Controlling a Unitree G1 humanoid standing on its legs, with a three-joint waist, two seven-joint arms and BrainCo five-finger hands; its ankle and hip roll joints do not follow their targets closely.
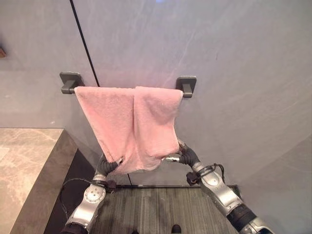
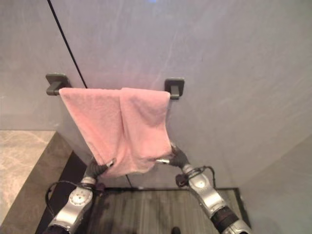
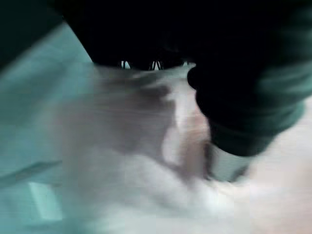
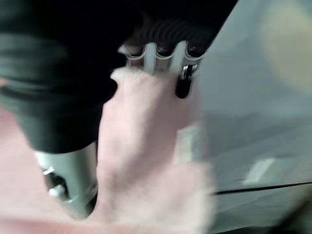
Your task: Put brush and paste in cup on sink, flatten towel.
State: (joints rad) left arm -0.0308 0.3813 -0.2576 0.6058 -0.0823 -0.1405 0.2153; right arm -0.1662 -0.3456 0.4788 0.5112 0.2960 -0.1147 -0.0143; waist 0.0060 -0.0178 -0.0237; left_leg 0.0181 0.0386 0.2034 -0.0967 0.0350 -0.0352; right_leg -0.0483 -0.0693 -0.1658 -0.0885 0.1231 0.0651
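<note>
A pink towel (image 1: 131,126) hangs over a bar between two grey wall brackets (image 1: 70,82) (image 1: 186,85). Its right half folds over the left, and the cloth narrows toward its lower edge. My left hand (image 1: 108,166) is at the towel's lower left corner and my right hand (image 1: 185,157) at its lower right corner. In the right wrist view the towel (image 4: 146,146) runs between the curled fingers (image 4: 183,83) and the thumb. The left wrist view shows the cloth (image 3: 146,161) pinched the same way, though blurred.
The wall behind is grey, with a black seam (image 1: 85,44) running down past the left bracket. A beige stone counter (image 1: 24,165) stands at the lower left. Below the towel lies a dark ribbed floor mat (image 1: 151,209).
</note>
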